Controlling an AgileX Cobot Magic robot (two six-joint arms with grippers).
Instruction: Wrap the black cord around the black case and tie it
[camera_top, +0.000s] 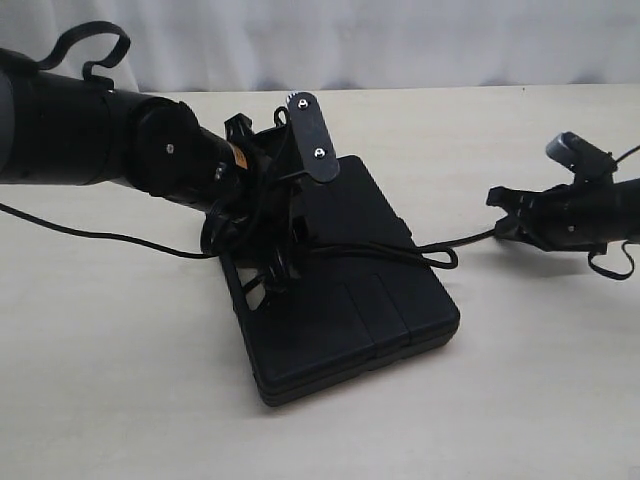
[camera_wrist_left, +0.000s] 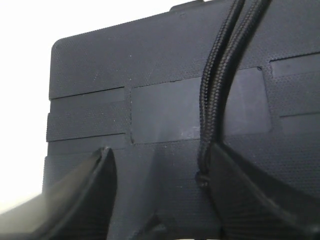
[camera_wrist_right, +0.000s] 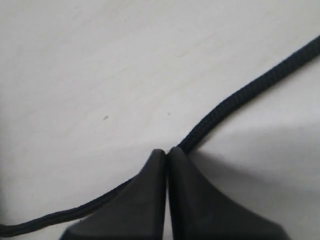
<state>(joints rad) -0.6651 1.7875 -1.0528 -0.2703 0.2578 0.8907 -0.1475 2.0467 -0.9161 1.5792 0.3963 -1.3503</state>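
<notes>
A pale beige tabletop carries the flat matte black plastic case; a whitish curtain hangs beyond it. The thin black braided cord crosses the case's lid and leaves rightward to the right gripper, pressed together, pinching it. The left gripper stands spread over the case's far end, cord beside one finger

Left claw agape, right claw pinched.

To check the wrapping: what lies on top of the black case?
Two strands of the black cord cross the black case side by side, under the open left gripper. That arm hides part of the lid, so the cord there is unseen.
</notes>
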